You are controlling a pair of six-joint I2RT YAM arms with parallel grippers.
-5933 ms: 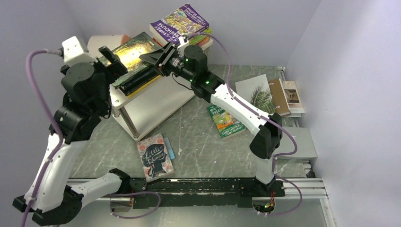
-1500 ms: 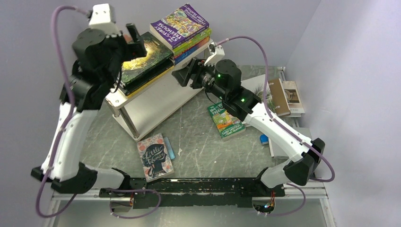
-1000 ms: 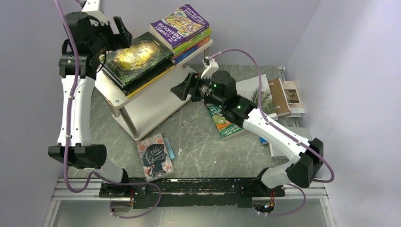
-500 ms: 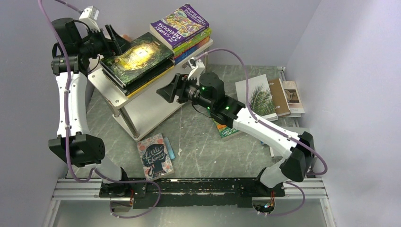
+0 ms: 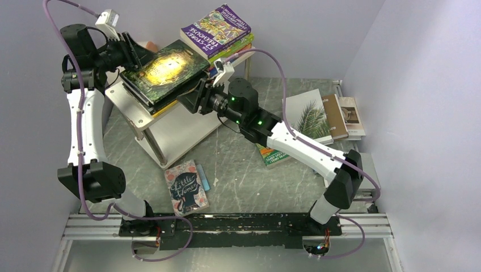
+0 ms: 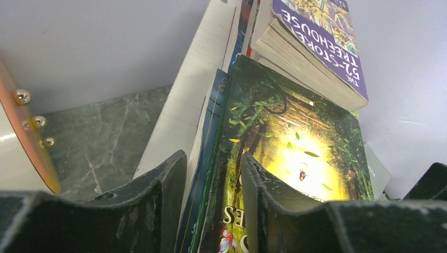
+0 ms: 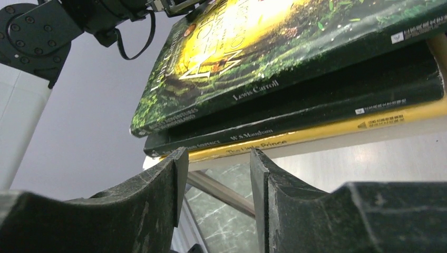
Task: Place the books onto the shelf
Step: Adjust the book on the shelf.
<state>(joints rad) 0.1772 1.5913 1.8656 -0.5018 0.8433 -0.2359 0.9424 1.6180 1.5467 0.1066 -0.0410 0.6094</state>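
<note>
A green-gold book (image 5: pixel 164 68) tops a stack on the upper board of the white shelf (image 5: pixel 127 107), with a black book (image 7: pixel 316 105) and a yellow one (image 7: pixel 327 132) under it. A purple Treehouse book (image 5: pixel 215 28) heads a second stack behind. My left gripper (image 5: pixel 131 50) is at the stack's back-left end. Its jaws (image 6: pixel 212 158) are partly open around the book edges; contact is unclear. My right gripper (image 5: pixel 190 97) faces the stack's front edge, open, holding nothing (image 7: pixel 219 153). Little Women (image 5: pixel 186 188) and a green Treehouse book (image 5: pixel 271 156) lie on the table.
A white palm-leaf book (image 5: pixel 309 113), a brown one (image 5: pixel 334 116) and a grey one (image 5: pixel 351 113) lie at the right. A small blue bar (image 5: pixel 205 184) lies beside Little Women. A white cylinder with a peach end (image 6: pixel 21 142) stands behind the shelf. Walls close in on three sides.
My left gripper came down to the stack's back-left end and its jaws narrowed. My right arm moved down to the stack's front edge, jaws narrowing too.
</note>
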